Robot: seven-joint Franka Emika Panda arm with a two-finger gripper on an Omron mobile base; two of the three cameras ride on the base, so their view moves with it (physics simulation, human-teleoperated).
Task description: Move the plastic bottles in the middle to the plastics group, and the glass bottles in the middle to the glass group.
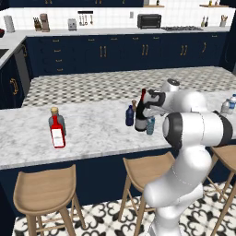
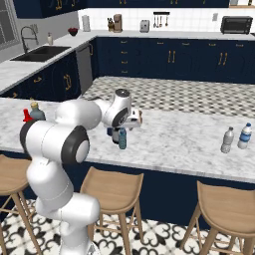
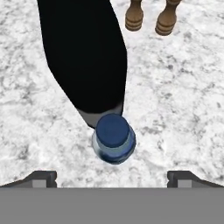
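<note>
Three bottles stood clustered at the middle of the marble counter, nearer its front edge: the dark wine bottle, the navy plastic bottle just beside it on its left, and the pale blue plastic bottle at its right. From the hand camera the pale blue bottle's blue cap sat directly below the gripper, touching or just in front of the wine bottle's base; which could not be told. The gripper's fingers stood spread to their full width, one to either side of that cap and well clear of it, holding nothing. Two brown shakers stood beyond the wine bottle, toward the counter's far edge. The red flat bottle and the tan-stoppered bottle stood together toward the counter's left end. Two water bottles, only the right one blue-capped, stood side by side toward its right end.
</note>
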